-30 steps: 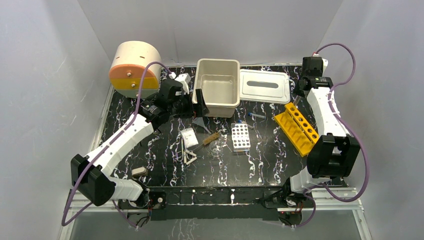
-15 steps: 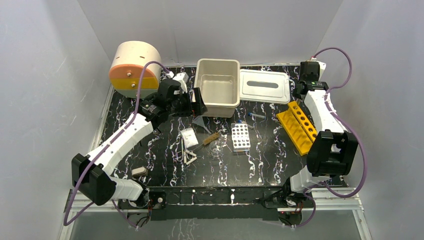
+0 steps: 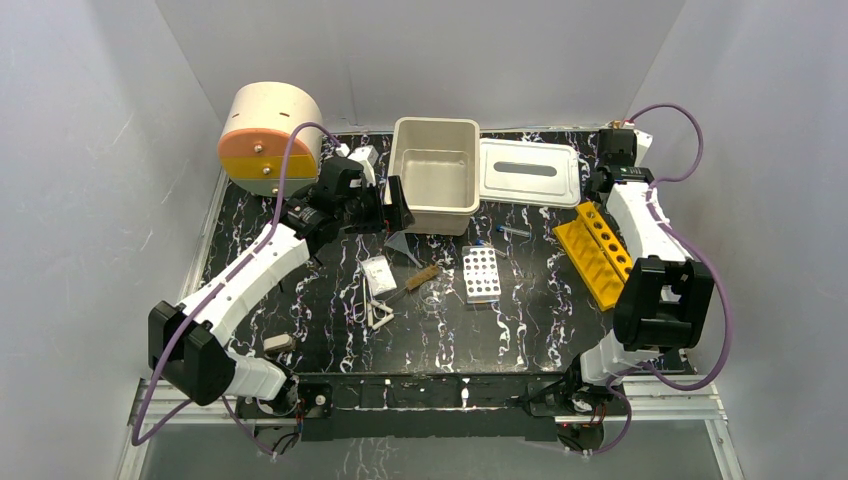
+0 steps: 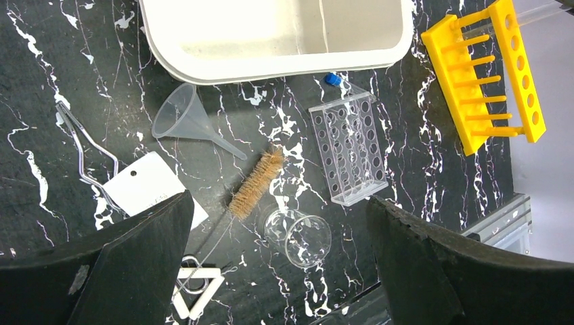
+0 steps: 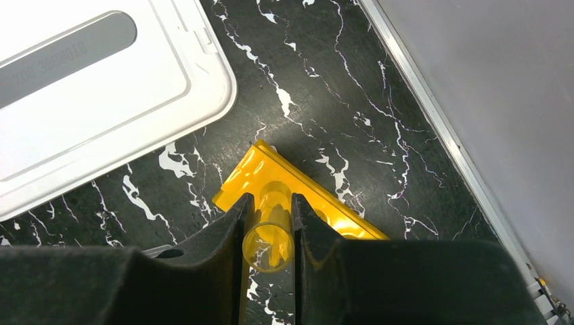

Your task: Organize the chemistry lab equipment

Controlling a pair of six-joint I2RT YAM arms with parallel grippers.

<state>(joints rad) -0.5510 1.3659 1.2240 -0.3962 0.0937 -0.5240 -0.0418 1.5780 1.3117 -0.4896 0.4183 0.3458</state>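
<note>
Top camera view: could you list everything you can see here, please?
drum: one, beige and orange, far left corner
tub: one, cream, far middle
lid: one, white, right of tub
tube rack: one, yellow, right side
holed rack: one, clear, centre
funnel: one, clear, before the tub
brush: one, brown, left of holed rack
beaker: one, clear, beside brush
card: one, white, left of brush
triangle: one, white, nearer than card
bent wire: one, grey, beside card
test tube: one, clear, gripped above tube rack
left hand: one, black, open, left of tub
right hand: one, black, shut on test tube
</note>
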